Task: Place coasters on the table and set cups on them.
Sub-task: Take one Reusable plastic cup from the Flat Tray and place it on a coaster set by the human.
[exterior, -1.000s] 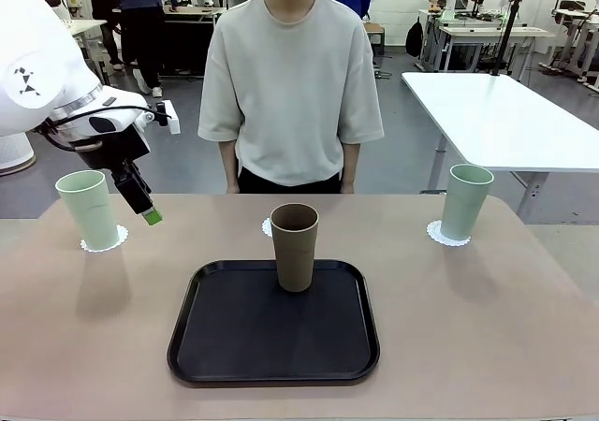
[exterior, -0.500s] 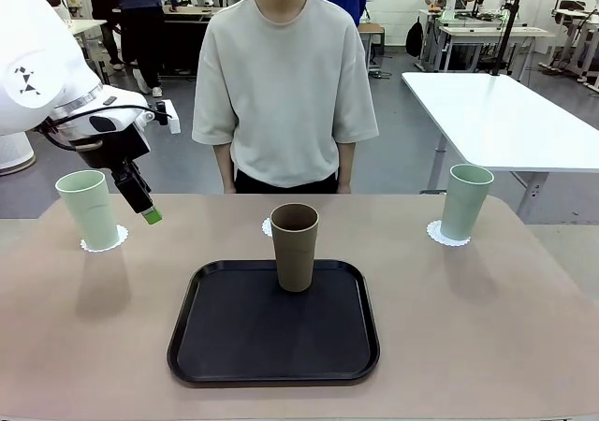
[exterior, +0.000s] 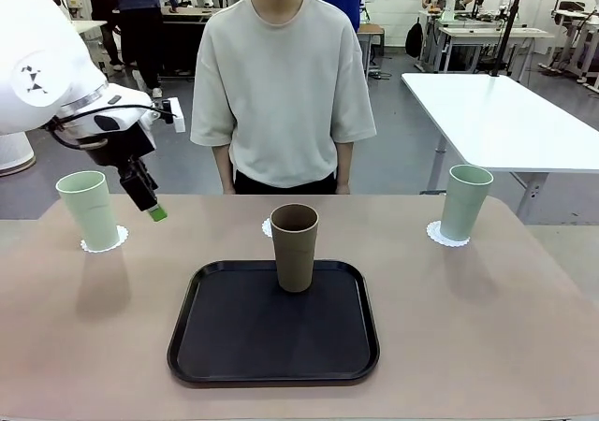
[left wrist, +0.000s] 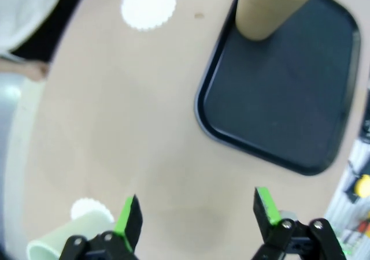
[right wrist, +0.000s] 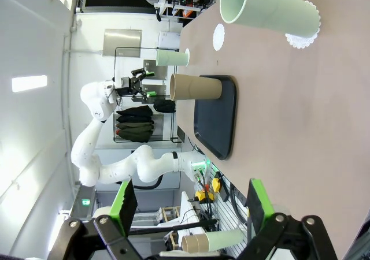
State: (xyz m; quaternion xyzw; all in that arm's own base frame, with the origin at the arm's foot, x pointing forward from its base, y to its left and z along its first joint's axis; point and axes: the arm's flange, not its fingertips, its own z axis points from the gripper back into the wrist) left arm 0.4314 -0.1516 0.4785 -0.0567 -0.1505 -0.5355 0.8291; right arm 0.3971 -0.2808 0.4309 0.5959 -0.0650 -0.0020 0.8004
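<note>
Front view: the black tray point(exterior: 273, 360) lies on the table point(exterior: 487, 337) at its middle. The brown cup point(exterior: 295, 247) stands upright on the tray's far edge. Just beyond it, on the table, a coaster point(exterior: 268, 226) shows, mostly hidden by the cup. Well left of the tray a green cup point(exterior: 88, 210) stands on a second coaster point(exterior: 105, 243); well right of the tray another green cup point(exterior: 466, 201) stands on a third coaster point(exterior: 440, 236). The left gripper point(exterior: 150, 208) hangs above the table, between the left cup and the tray, holding nothing. A person point(exterior: 283, 84) stands beyond the tray at the table's far side.

Left wrist view: the left gripper point(left wrist: 196, 211) has its jaws wide apart with bare table between them. The tray point(left wrist: 272, 150) lies beyond, with the brown cup point(left wrist: 269, 8) on one edge and the bare coaster point(left wrist: 148, 5) beside it. A green cup point(left wrist: 69, 237) lies close by one finger.

Right wrist view: the right gripper point(right wrist: 188, 201) is spread wide and empty. Beyond it are a green cup point(right wrist: 269, 8) on its coaster point(right wrist: 302, 39), the tray point(right wrist: 218, 115) with the brown cup point(right wrist: 195, 87), and the bare coaster point(right wrist: 218, 37).
</note>
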